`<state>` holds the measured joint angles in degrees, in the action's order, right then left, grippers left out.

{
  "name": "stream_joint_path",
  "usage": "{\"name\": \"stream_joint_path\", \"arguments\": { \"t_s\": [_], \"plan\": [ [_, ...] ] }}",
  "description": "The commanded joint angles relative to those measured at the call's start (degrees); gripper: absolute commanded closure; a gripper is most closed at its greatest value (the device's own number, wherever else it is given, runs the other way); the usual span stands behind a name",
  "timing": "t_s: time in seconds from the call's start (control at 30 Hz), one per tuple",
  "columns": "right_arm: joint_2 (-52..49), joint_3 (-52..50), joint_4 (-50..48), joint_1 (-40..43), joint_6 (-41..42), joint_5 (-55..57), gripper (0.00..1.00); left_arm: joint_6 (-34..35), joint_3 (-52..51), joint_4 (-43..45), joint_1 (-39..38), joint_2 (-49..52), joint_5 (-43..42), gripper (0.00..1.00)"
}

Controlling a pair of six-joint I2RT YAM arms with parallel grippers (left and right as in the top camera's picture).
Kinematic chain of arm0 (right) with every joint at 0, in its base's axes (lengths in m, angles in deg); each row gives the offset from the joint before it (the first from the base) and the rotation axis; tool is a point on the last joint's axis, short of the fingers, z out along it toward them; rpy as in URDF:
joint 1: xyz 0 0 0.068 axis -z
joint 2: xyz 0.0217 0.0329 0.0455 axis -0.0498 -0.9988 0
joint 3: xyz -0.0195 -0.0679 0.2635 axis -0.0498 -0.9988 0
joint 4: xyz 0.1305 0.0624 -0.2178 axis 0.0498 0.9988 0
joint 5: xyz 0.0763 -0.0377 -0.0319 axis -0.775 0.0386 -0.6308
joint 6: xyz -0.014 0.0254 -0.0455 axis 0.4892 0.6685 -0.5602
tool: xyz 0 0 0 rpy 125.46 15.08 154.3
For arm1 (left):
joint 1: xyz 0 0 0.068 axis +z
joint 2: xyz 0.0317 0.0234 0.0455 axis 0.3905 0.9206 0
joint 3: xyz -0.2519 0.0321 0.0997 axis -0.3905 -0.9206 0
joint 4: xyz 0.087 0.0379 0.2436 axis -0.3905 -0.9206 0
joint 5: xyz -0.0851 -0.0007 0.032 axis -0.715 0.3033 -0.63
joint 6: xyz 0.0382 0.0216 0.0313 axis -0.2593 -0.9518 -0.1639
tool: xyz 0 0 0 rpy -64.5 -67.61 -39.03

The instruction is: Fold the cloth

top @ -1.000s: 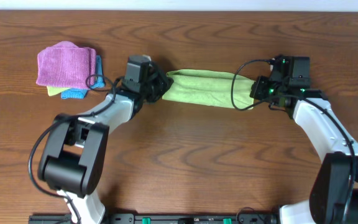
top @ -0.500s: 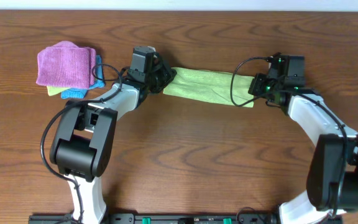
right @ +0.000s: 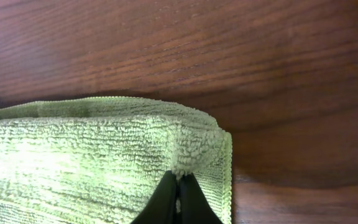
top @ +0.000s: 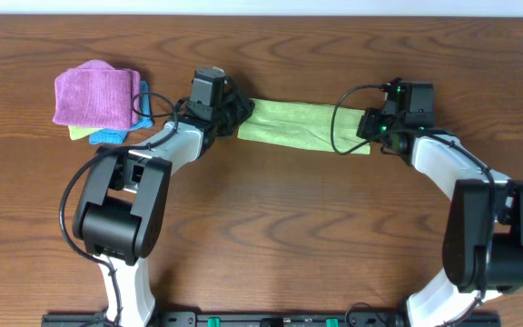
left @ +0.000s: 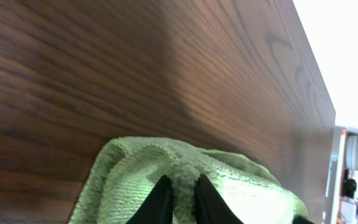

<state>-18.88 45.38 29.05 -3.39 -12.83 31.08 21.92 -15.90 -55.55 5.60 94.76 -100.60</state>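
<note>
Overhead: the cloth (top: 302, 125) lies long left-right, ends pinched by left hand (top: 241, 118) and right hand (top: 369, 134).

The lime-green cloth (top: 302, 125), folded into a long narrow band, lies stretched across the table.

Robotics lab bench; wood-grain table (top: 271, 245); left arm (top: 116, 213), right arm (top: 490, 227), both cabled

The table (top: 271, 236) is dark brown wood with wavy lines in it. A lime-green cloth (top: 298, 125) lies on it near the far side, folded into a long thin strip. Well apart on the left sits a small pile. A purple cloth (top: 93, 91) is on top, a teal cloth (top: 112, 136) is under it, and a yellow-green cloth (top: 78, 133) peeks out at the bottom.
</note>
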Motion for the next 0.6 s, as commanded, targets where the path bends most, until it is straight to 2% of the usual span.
{"name": "stream_joint_path", "arguments": {
  "t_s": [0.0,0.1,0.13,0.23,0.33,0.57],
  "plan": [
    [-0.28,-0.13,-0.5,-0.68,0.35,1.38,0.8,-1.11,1.29,0.0,0.37,0.7,2.25,0.79],
    [-0.28,-0.13,-0.72,-0.68,0.35,1.36,0.62,-1.11,1.29,0.02,0.37,0.7,2.23,0.64],
    [-0.28,-0.13,-0.74,-0.68,0.35,1.38,0.53,-1.11,1.29,0.02,0.37,0.7,2.23,0.6],
    [-0.26,-0.04,-0.68,-0.66,0.37,1.36,0.41,-1.62,1.31,0.11,0.55,0.7,2.16,0.48],
    [0.0,0.46,0.13,-0.66,0.39,1.33,0.37,-2.38,1.46,0.79,0.94,0.59,0.22,0.44],
    [4.63,2.34,5.27,-0.57,0.42,1.38,0.36,-5.05,5.44,-2.43,1.4,0.24,-6.58,0.41]
  ]
}}
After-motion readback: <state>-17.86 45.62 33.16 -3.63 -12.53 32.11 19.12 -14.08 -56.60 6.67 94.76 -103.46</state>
